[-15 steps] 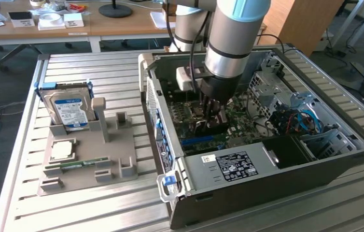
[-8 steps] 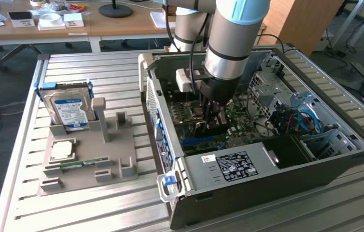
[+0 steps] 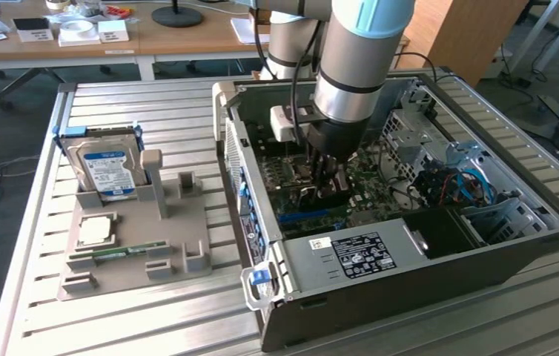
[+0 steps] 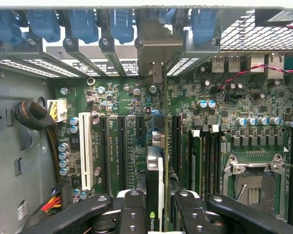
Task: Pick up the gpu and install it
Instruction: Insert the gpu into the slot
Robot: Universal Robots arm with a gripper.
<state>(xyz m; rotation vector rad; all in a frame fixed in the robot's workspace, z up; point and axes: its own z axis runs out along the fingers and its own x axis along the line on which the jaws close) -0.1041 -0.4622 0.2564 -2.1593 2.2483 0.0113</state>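
The fingers [image 4: 132, 209] are clamped on the gpu [image 4: 155, 165], held edge-on low over the motherboard [image 4: 263, 107] inside the computer case [image 3: 398, 248]. Any tilt or sideways offset against the black slots [image 4: 123, 146] could jam its edge or strain the board.

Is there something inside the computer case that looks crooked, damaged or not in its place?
Nothing stands out. The gripper holds the gpu upright on its edge above the motherboard slots and in line with them. I see no bent, loose or damaged part around it.
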